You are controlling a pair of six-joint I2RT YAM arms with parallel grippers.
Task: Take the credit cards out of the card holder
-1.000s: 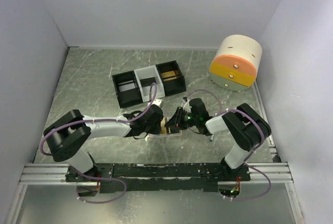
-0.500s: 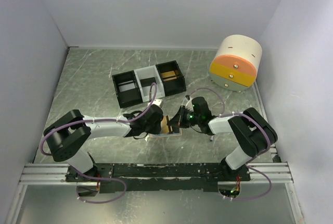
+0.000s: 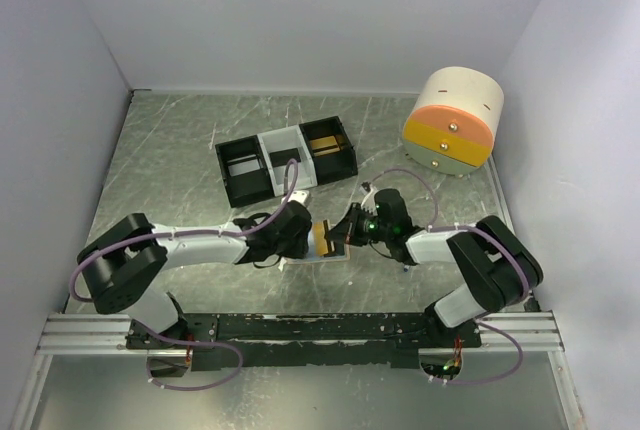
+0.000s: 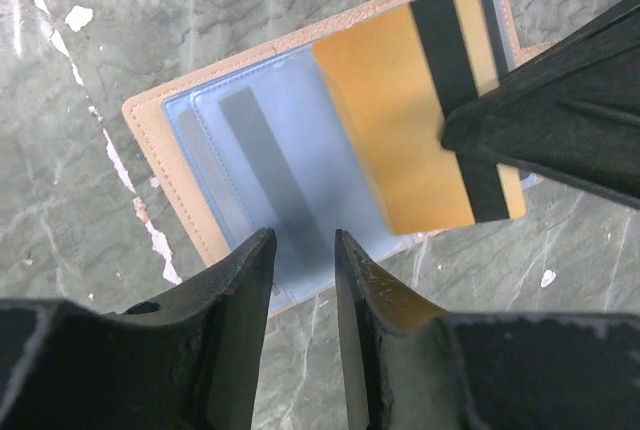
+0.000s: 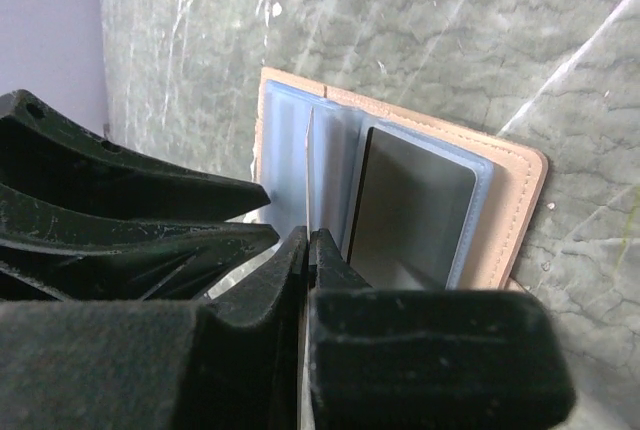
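The card holder (image 4: 175, 145) lies open on the table, tan outside and pale blue inside (image 3: 322, 255). My right gripper (image 5: 308, 242) is shut on a gold credit card (image 4: 400, 110) with a black stripe, seen edge-on (image 5: 309, 155) in the right wrist view. The card hangs tilted over the holder's right half. A dark card (image 5: 410, 210) sits in one blue pocket, and a grey-striped one (image 4: 262, 155) shows in another. My left gripper (image 4: 305, 250) hovers at the holder's near edge, jaws narrowly open with nothing between them. In the top view the two grippers (image 3: 300, 238) (image 3: 347, 230) face each other over the holder.
A three-compartment black-and-white tray (image 3: 287, 160) stands behind the holder. At the back right is a round cream drawer unit (image 3: 453, 125) with orange and yellow fronts. Pale walls close in the marbled grey table on three sides.
My right gripper has shut on the gold card, and more of the card now shows over the holder. The left jaws have parted slightly. The right arm's elbow has swung to the right.
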